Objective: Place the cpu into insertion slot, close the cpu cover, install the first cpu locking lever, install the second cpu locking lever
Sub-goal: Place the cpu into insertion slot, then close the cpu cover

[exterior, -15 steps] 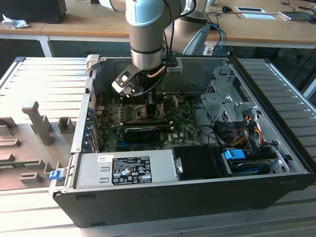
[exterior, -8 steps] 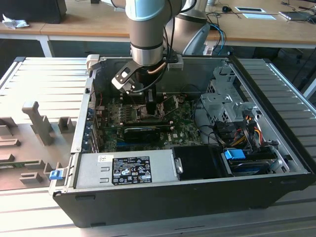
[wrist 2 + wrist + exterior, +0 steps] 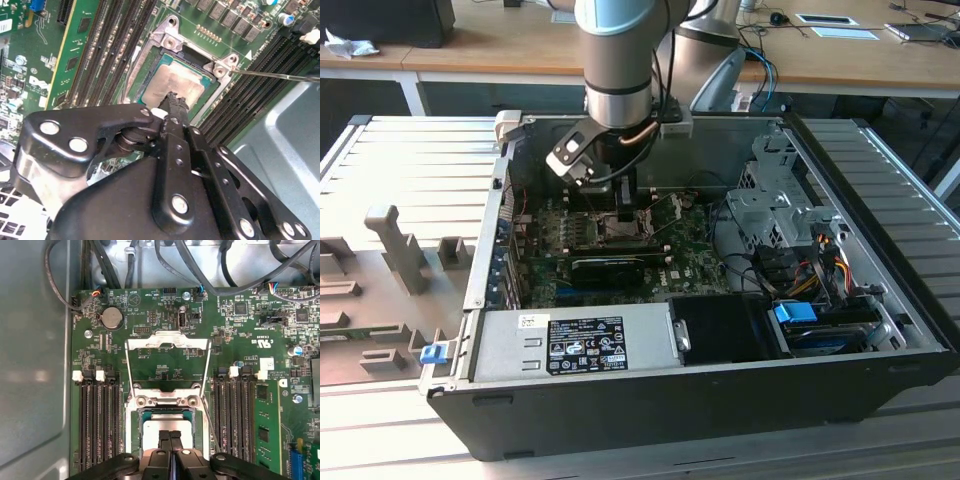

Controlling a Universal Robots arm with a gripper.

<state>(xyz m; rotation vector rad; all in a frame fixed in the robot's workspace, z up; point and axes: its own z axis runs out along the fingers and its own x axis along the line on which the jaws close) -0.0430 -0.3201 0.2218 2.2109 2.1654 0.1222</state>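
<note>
The cpu [image 3: 167, 426] lies flat in the insertion slot [image 3: 134, 426], its silvery top [image 3: 176, 80] facing up. My gripper [image 3: 170, 436] is shut, its two black fingers pressed together with nothing between them, and its tip [image 3: 174, 100] rests on or just above the cpu's top. The cpu cover [image 3: 167, 342] is swung open and stands away from the socket beyond its hinge. A thin locking lever [image 3: 280, 76] sticks out unlatched beside the socket, seen also as a lever [image 3: 213, 432] along the socket's side. In the exterior view the gripper [image 3: 625, 205] is down inside the computer case.
Black memory slots [image 3: 97, 425] flank the socket on both sides. Cables [image 3: 200, 270] hang across the board's far edge. A long black card [image 3: 615, 265], the power supply [image 3: 575, 345] and a drive cage [image 3: 775, 205] crowd the case [image 3: 880, 200].
</note>
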